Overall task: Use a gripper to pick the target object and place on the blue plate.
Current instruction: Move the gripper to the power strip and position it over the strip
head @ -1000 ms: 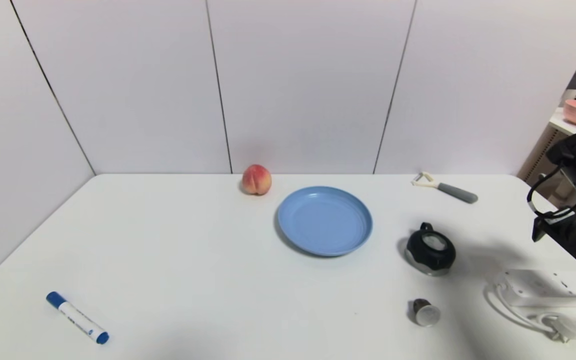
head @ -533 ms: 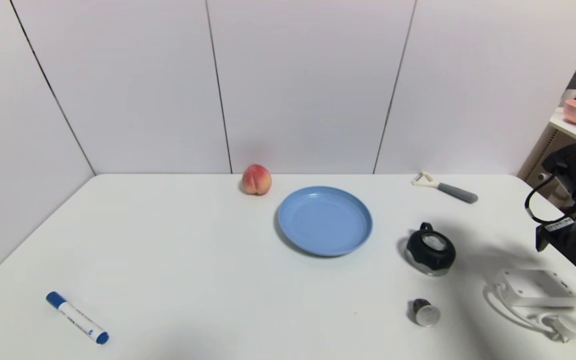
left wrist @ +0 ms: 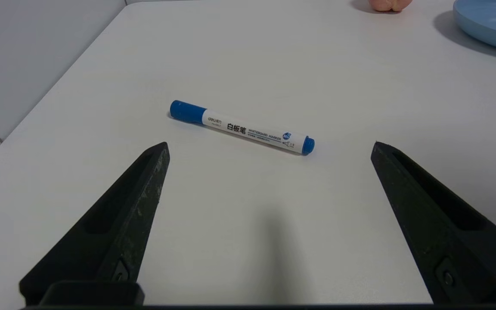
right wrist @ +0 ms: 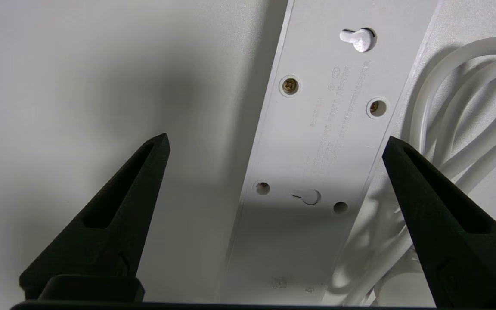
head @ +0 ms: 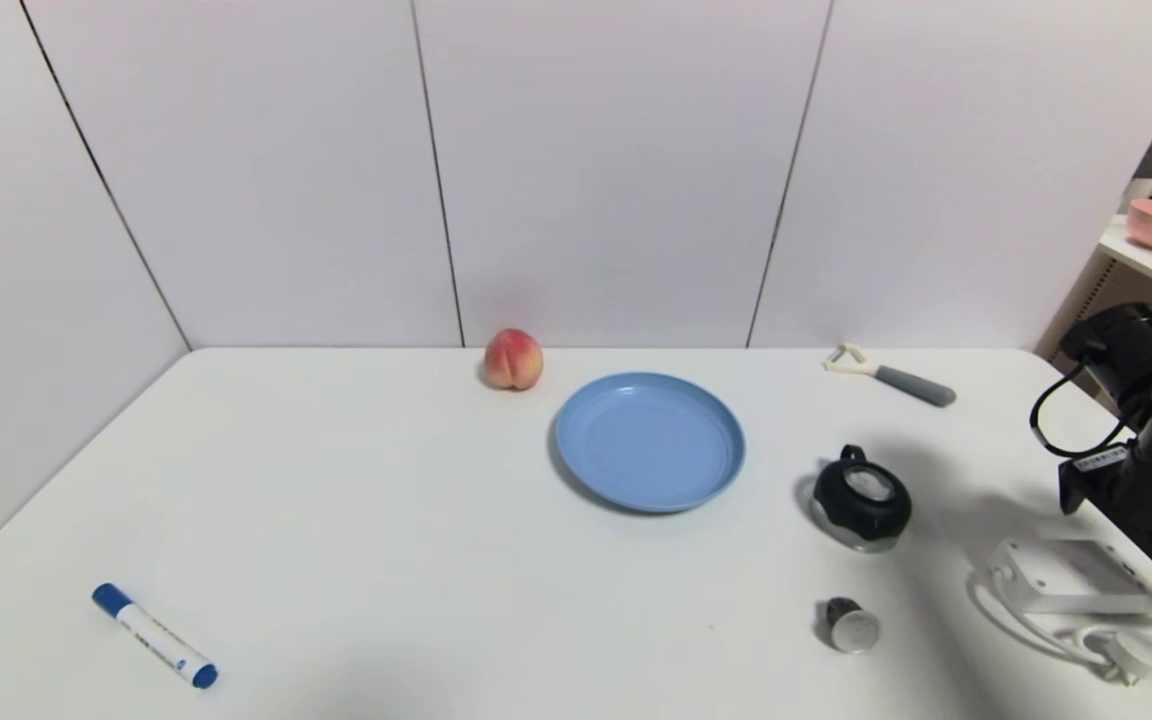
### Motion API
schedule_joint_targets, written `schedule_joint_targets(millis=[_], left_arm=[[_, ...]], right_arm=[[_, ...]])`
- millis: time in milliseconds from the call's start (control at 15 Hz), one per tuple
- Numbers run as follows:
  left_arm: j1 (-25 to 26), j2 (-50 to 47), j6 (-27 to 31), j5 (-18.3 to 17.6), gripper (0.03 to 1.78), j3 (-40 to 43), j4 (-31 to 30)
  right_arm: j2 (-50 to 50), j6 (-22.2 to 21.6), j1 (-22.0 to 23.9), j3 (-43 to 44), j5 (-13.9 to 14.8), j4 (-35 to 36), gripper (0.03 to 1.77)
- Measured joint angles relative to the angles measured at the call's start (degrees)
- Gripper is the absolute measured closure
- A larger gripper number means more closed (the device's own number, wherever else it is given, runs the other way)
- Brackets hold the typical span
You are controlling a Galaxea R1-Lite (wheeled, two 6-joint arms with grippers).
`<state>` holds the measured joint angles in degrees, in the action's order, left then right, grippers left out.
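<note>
Because the left gripper (left wrist: 270, 144) is parked short of the marker (left wrist: 252, 131) near the table's left edge, fingers apart, the work falls to the right gripper (right wrist: 276, 137), wide open above the power strip (head: 1081, 578) by the table's right edge. The strip looks stiff and fairly heavy, its casing perhaps slippery; pinching mid-length across its narrow width, clear of the cable (right wrist: 467, 99), seems best. Toward the blue plate (head: 650, 440), the black cup (head: 863, 500) narrows the low path.

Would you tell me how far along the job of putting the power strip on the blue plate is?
Nothing looks placed: the blue plate is bare. The right gripper is open over the power strip, holding nothing. Left to do: grip the strip, lift it and set it on the plate.
</note>
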<state>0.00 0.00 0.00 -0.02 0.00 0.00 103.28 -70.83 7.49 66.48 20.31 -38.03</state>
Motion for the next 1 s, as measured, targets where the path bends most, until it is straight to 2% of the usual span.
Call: schedule_joint_targets(millis=[533,600,800,933,1000], left_arm=[[0.00,0.00,0.00,0.02,0.12,0.00,0.00],[0.00,0.00,0.00,0.02,0.12,0.00,0.00],[0.00,0.00,0.00,0.02,0.12,0.00,0.00],[0.00,0.00,0.00,0.02,0.12,0.00,0.00],[0.00,0.00,0.00,0.02,0.12,0.00,0.00]], right_arm=[[2.32,-0.30,0.09,0.52,0.05,0.41,0.10],[2.54,-0.30,0.09,0.61,0.11,0.41,0.15],[2.97,-0.23,0.30,0.52,-0.28,0.33,0.64],[3.11,-0.26,0.56,0.30,-1.11,0.28,0.87],[3.15,-0.17,0.69,0.23,-1.18,0.35,0.94]])
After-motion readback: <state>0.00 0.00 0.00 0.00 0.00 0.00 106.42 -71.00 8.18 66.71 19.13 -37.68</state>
